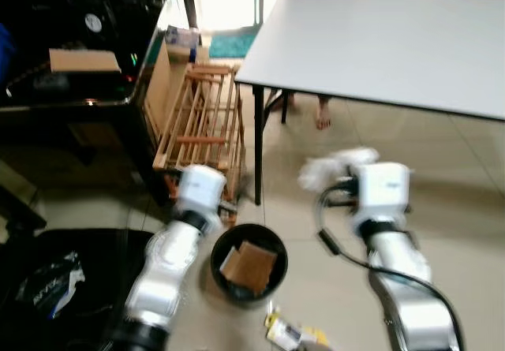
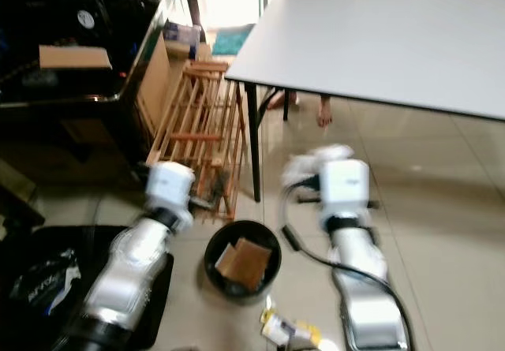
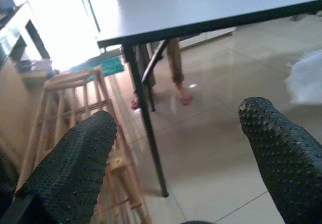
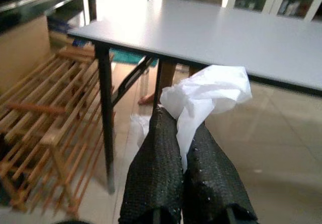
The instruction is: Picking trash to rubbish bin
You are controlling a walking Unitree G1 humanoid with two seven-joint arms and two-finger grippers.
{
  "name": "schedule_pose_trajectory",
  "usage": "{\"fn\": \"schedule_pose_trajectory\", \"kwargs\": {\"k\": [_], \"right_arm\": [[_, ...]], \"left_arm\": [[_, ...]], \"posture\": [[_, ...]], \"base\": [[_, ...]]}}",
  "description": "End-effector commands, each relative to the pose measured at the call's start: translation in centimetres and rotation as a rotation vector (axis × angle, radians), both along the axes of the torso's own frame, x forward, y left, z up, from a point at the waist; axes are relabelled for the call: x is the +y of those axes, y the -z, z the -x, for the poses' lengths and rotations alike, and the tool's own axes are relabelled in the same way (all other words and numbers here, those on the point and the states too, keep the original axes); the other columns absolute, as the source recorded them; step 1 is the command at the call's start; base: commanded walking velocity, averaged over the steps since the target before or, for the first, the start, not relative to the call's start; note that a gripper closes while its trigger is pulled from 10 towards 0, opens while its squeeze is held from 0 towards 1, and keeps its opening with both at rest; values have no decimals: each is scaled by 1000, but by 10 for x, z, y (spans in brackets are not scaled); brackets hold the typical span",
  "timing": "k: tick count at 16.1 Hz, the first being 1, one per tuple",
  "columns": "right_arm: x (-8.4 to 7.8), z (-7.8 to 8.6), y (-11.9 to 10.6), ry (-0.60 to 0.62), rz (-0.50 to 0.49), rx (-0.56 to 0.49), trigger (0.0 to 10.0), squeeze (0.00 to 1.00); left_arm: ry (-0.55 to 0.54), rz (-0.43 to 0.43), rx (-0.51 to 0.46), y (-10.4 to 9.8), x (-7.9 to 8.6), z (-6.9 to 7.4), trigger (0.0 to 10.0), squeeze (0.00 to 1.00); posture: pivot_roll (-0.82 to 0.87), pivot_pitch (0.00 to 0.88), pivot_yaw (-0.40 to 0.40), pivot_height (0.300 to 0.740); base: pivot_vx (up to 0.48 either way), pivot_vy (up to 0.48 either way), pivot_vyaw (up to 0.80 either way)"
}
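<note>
A round black rubbish bin [image 1: 249, 267] stands on the tiled floor between my two arms, with brown cardboard pieces [image 1: 249, 266] inside. My right gripper [image 4: 182, 133] is shut on a crumpled white plastic bag [image 4: 206, 95], held up in the air to the right of the bin; the same white plastic bag [image 1: 335, 168] shows beyond my right wrist. My left gripper [image 3: 178, 133] is open and holds nothing, raised to the left of the bin. A yellow and white wrapper [image 1: 290, 334] lies on the floor just in front of the bin.
A grey folding table [image 1: 387, 43] stands ahead, with a person's bare feet [image 1: 322, 114] under it. A wooden slatted rack [image 1: 203, 122] leans at the left beside a dark cabinet [image 1: 71, 59]. A black bag [image 1: 55, 280] lies at the lower left.
</note>
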State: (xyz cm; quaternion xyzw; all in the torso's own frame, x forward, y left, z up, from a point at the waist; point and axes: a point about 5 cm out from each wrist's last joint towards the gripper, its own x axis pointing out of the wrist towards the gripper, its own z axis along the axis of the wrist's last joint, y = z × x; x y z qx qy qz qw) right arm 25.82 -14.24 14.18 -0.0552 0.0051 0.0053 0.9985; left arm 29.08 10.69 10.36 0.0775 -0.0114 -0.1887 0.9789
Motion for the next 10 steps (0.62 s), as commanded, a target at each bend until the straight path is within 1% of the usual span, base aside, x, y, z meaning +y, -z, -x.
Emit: {"fn": "schedule_pose_trajectory", "kwargs": {"k": [1,10], "right_arm": [[8,1,-1,-29,-14,1,0,0],[8,3,1,-29,-9,12,0,0]], "left_arm": [[-32,-29,3,1,14,-1,10000,0],[-28,-34,10,2,13,0,10000,0]], "posture": [[-43,139,41,740],[-45,142,43,740]], "base": [[360,0,0],[329,0,0]]}}
